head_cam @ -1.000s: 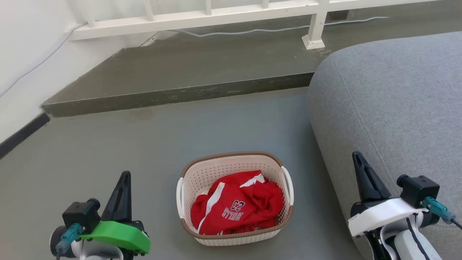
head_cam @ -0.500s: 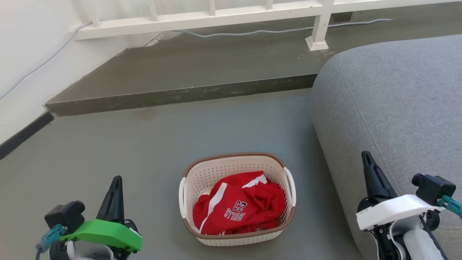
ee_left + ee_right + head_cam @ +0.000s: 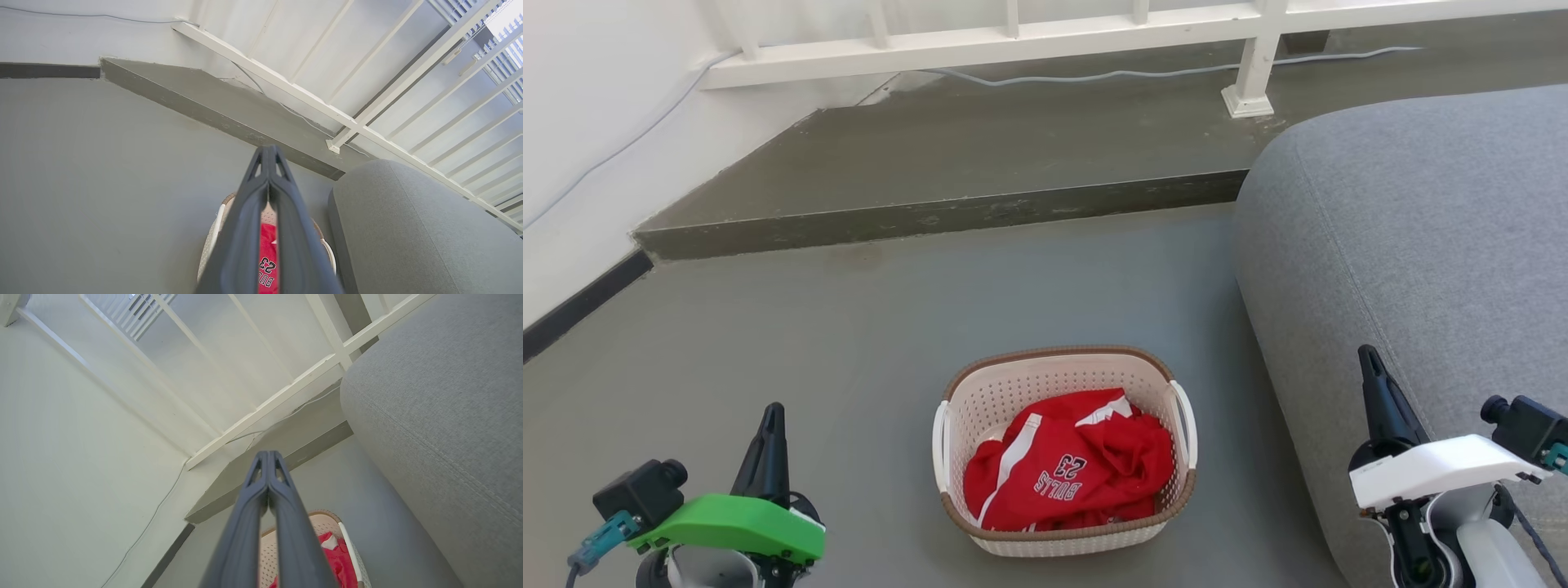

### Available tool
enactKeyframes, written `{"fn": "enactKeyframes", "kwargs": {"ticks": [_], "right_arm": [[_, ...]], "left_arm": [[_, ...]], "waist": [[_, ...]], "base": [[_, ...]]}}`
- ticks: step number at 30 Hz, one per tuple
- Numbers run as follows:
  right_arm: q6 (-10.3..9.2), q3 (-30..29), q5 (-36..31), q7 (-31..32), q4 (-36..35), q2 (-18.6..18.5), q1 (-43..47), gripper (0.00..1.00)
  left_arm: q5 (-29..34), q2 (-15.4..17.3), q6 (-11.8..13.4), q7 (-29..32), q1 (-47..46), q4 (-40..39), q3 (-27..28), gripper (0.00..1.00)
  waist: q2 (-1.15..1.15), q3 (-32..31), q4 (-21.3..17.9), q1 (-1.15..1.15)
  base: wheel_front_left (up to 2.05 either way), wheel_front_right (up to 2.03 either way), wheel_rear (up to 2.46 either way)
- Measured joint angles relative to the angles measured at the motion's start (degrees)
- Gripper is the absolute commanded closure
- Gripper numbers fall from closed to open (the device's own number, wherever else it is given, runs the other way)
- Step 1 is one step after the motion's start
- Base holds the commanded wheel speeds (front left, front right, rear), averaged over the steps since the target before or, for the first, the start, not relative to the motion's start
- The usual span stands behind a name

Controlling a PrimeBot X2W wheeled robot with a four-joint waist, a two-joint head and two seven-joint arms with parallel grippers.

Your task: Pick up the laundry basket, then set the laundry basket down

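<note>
Right of the laundry basket (image 3: 1062, 543), close alongside: grey sofa (image 3: 1405, 245), the biggest thing here. Under the basket: grey floor (image 3: 849, 343), with a raised step (image 3: 947, 155) beyond its far side. Basket itself upright and flat on the floor, brown rim level, red jersey (image 3: 1066, 478) heaped inside, below the rim. White handles on its left (image 3: 941, 445) and right (image 3: 1186, 425) sides, both free.

Left hand (image 3: 771, 412) well left of the basket, fingers pressed together, holding nothing. Right hand (image 3: 1368, 355) right of the basket, over the sofa edge, likewise pressed together and empty.

Fits two stages: basket awaiting a lift, or basket already back down with hands clear. Can't settle which.

Handling judgement either way: light perforated plastic with a soft load, so likely needs an even hold on both handles and a level rim. Little room for the right arm on the sofa side.
</note>
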Motion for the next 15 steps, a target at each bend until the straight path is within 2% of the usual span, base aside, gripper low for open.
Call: {"fn": "enactKeyframes", "kwargs": {"ticks": [15], "right_arm": [[0.58, -2.5, 11.2, 3.0, 1.0, 0.1, -0.9, 1.0]], "left_arm": [[-10.4, 0.0, -0.1, 3.2, -0.1, 0.2, 1.9, 1.0]], "waist": [[0.0, -0.2, 0.7, 0.0]], "base": [[0.0, 0.0, 0.0]]}}
